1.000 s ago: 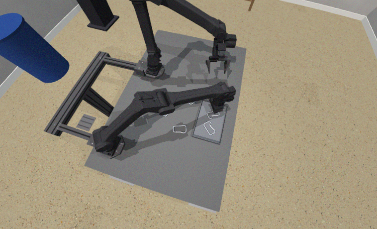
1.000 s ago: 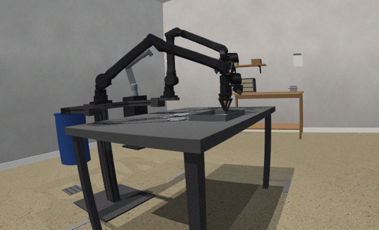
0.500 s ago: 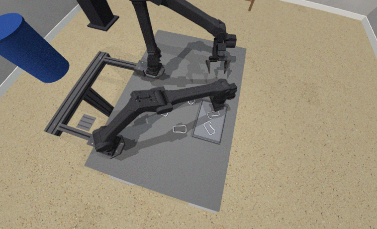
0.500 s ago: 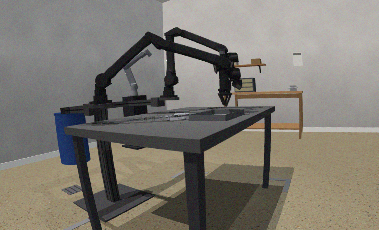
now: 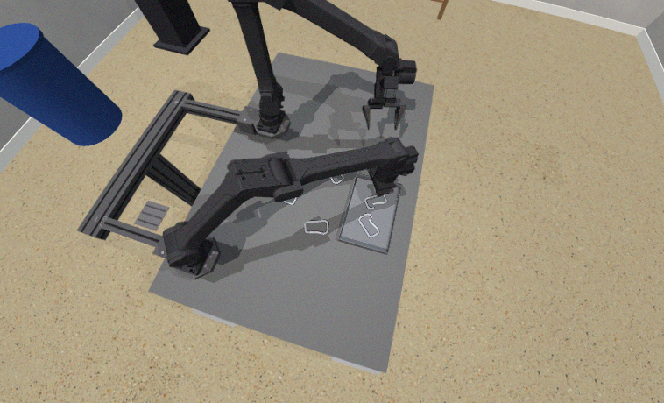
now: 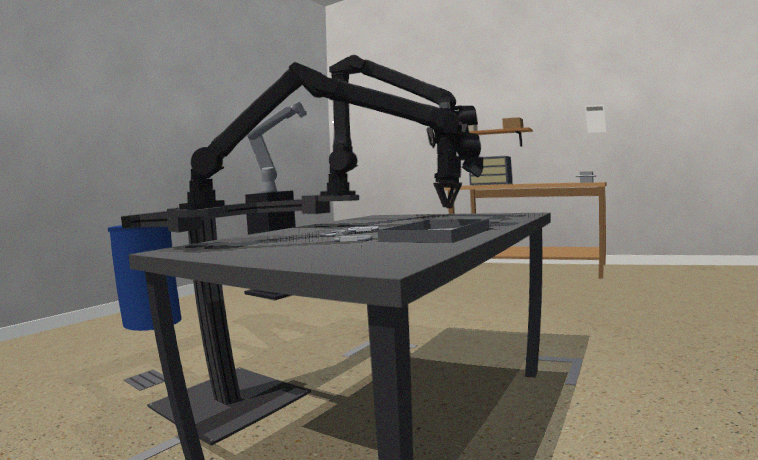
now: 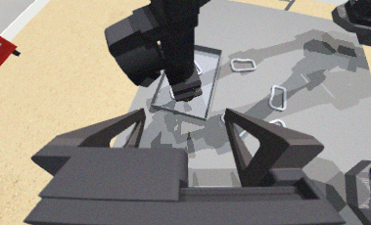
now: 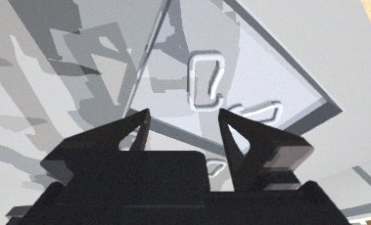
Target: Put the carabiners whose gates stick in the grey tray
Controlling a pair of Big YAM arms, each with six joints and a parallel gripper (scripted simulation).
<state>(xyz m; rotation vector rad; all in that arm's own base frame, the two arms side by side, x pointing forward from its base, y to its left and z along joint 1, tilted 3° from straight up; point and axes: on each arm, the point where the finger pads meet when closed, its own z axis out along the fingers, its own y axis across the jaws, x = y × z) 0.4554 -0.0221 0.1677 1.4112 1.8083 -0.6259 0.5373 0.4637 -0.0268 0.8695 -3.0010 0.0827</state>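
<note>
Right gripper point(image 5: 384, 193) point(image 6: 448, 204) point(image 7: 187, 99) point(image 8: 184, 112) is over the grey tray point(image 5: 344, 220) point(image 6: 416, 234) point(image 7: 213, 85) point(image 8: 303, 88), fingers spread, nothing gripped. Two carabiners inside tray. Upright-looking one in right wrist view, the inner carabiner point(image 8: 191, 80), lies flat ahead of the fingertips, gate angled inward, its free end off the frame. Second, the corner carabiner point(image 5: 363, 228) point(image 8: 279, 110), lies near a tray corner, partly behind a finger in that wrist view; gate also seems pushed in.

Outside on the grey table point(image 5: 285, 295) point(image 6: 268, 267) point(image 7: 323, 122): near carabiner point(image 5: 316, 220) point(image 7: 243, 70), middle carabiner point(image 5: 290, 203) point(image 7: 271, 98), and two more partly hidden in left wrist view, a cut-off carabiner point(image 7: 279, 120) and a finger-side carabiner point(image 5: 336, 183) point(image 7: 223, 117). Their gates are too small to judge.

Left gripper point(image 5: 382, 126) point(image 7: 185, 113) is wide open, empty, above table, well apart from the tray.
</note>
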